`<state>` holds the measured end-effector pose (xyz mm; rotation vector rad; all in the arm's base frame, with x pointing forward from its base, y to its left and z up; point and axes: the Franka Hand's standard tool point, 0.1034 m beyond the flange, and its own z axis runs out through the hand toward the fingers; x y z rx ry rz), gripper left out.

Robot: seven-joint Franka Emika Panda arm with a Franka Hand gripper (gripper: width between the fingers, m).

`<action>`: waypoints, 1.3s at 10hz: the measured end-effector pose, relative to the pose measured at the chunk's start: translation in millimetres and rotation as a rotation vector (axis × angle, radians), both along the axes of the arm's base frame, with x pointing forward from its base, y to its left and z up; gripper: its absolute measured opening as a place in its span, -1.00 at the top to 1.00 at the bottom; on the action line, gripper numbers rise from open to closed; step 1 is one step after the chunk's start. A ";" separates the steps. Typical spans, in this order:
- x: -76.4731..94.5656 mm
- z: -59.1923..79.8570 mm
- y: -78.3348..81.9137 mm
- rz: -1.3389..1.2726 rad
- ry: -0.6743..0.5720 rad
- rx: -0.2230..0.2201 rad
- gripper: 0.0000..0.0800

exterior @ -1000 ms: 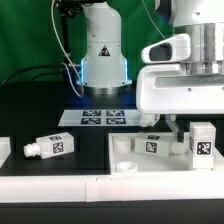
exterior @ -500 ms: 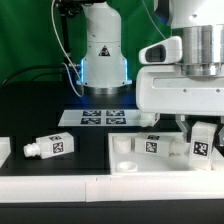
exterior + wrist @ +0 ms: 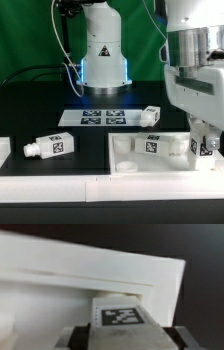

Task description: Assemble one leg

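My gripper (image 3: 204, 140) stands at the exterior view's right and is shut on an upright leg (image 3: 207, 147), a small white block with a tag, at the right end of the big white panel (image 3: 128, 160). In the wrist view the leg (image 3: 120, 314) sits between my two dark fingers (image 3: 78, 336), with the gripper (image 3: 122, 341) over the panel's edge (image 3: 80, 269). A second leg (image 3: 150, 144) lies on the panel. A third leg (image 3: 52, 147) lies on the black table at the left. A fourth leg (image 3: 150, 115) lies behind the panel.
The marker board (image 3: 98, 117) lies flat in front of the arm's base (image 3: 103, 60). A small white part (image 3: 4, 150) shows at the exterior view's left edge. A white ledge (image 3: 60, 190) runs along the table's front.
My gripper turned in place around the upright leg, closing on it. The leg behind the panel, partly hidden before, now shows fully.
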<state>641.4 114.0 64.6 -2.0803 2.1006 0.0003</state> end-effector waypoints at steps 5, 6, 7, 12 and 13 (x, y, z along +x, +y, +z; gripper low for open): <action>-1.3 1.1 -0.1 0.180 -0.027 -0.012 0.03; -1.6 3.3 0.4 0.371 -0.053 -0.033 -0.41; -2.8 4.0 2.5 0.469 -0.062 -0.042 -0.58; -0.4 4.0 -0.5 1.053 -0.106 -0.172 -0.62; 1.8 3.8 -2.7 1.150 -0.115 -0.191 -0.62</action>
